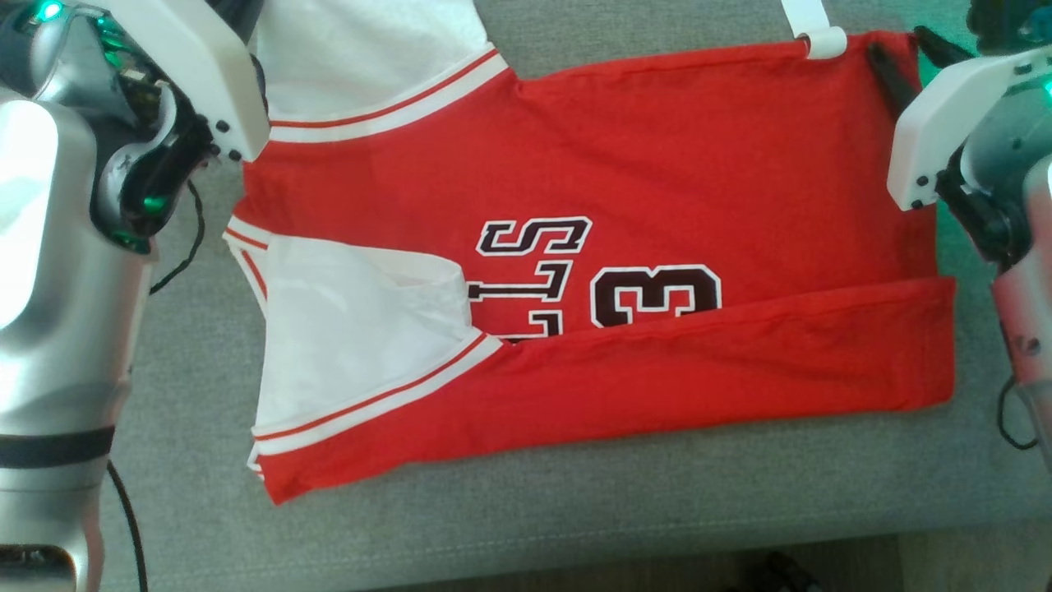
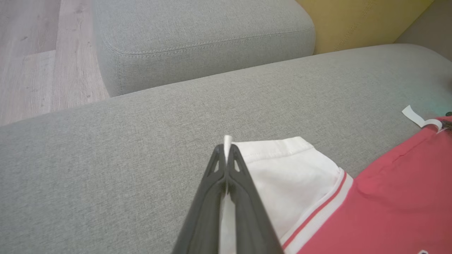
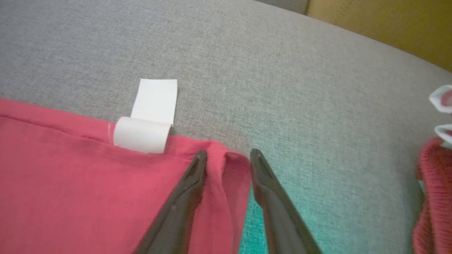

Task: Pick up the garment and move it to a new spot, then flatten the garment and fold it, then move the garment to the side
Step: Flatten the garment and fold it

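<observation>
The garment (image 1: 657, 164) is a red jersey with white sleeves and dark numbers, lying spread on a grey sofa cushion (image 1: 575, 510) with its near long edge folded over. My left gripper (image 2: 226, 148) is shut on the edge of the far white sleeve (image 2: 296, 169). My right gripper (image 3: 229, 155) sits at the garment's far right corner (image 3: 235, 165). Its two fingers stand apart, with a raised fold of the red hem between them. In the head view the right gripper (image 1: 908, 53) shows at the top right corner of the garment. A white label (image 3: 148, 116) sticks out from the hem beside it.
A second grey cushion (image 2: 197, 42) and wood floor (image 2: 35, 53) lie beyond the left gripper. A yellow cushion (image 2: 353, 21) stands behind the seat. A red knitted thing (image 3: 432, 197) lies at the right edge of the right wrist view. The seat's front edge (image 1: 575, 567) is near me.
</observation>
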